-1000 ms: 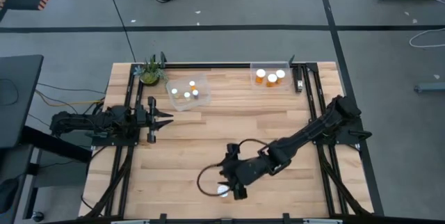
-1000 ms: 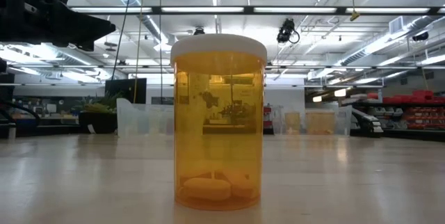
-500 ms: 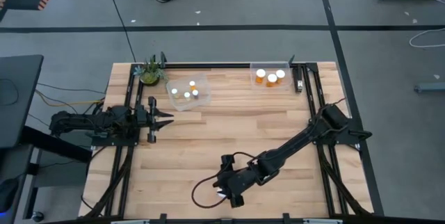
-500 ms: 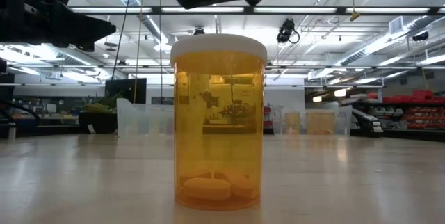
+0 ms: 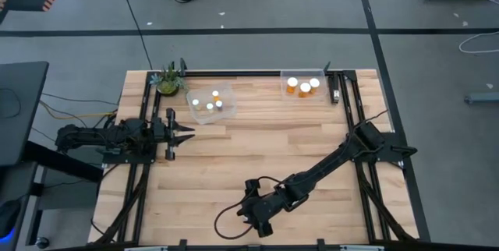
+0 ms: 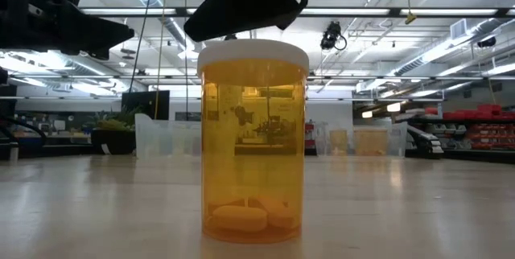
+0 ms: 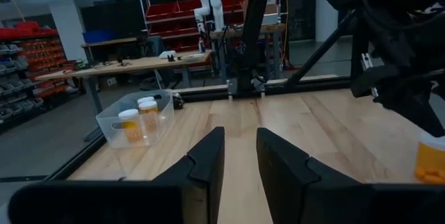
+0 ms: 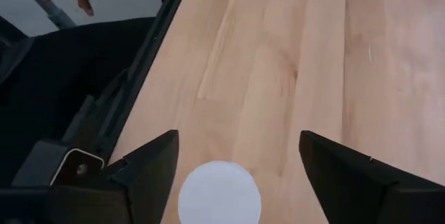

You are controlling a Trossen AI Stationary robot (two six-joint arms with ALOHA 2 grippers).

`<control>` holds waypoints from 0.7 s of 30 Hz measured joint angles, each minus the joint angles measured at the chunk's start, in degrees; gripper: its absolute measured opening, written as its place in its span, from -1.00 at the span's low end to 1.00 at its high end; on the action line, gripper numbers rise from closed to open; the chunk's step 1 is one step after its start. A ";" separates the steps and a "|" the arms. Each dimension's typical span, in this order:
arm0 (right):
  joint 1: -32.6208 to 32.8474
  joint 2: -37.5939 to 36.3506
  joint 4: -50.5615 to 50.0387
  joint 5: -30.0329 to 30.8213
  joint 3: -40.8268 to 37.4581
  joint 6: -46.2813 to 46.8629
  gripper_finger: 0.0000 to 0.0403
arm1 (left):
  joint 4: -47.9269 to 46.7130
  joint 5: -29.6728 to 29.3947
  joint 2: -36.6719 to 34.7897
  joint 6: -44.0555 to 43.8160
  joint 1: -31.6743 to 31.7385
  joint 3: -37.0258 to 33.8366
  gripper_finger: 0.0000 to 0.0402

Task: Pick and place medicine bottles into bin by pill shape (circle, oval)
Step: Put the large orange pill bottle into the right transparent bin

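An orange translucent medicine bottle (image 6: 253, 138) with a white cap (image 8: 219, 195) stands upright on its base near the table's near edge, with oval pills at its bottom. My right gripper (image 8: 240, 175) is open just above it, one finger on either side of the cap, touching nothing. A dark finger (image 6: 241, 2) shows over the cap in the low view. In the high view my right gripper (image 5: 257, 218) hides the bottle. My left gripper (image 5: 185, 132) waits open and empty at the table's left side.
A clear bin (image 5: 209, 103) with several small white bottles stands at the back left. A clear bin (image 5: 304, 87) with orange bottles stands at the back right. A potted plant (image 5: 168, 79) sits at the far left corner. Bare wood lies between.
My right gripper has gone toward the table's near edge and down, until it stands over the orange bottle and hides its cap in the high view. Its finger has come into the low view from above. The bottle has stayed where it was.
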 joint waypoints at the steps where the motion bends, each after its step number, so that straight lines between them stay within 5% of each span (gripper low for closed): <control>1: 0.14 0.00 -0.05 -0.01 0.00 0.41 0.55 | 0.00 -0.03 0.00 0.01 0.00 0.00 -0.53; 21: 1.25 2.19 -2.80 1.77 -0.02 -0.21 0.66 | -0.08 0.00 0.00 0.00 -0.01 0.00 -0.53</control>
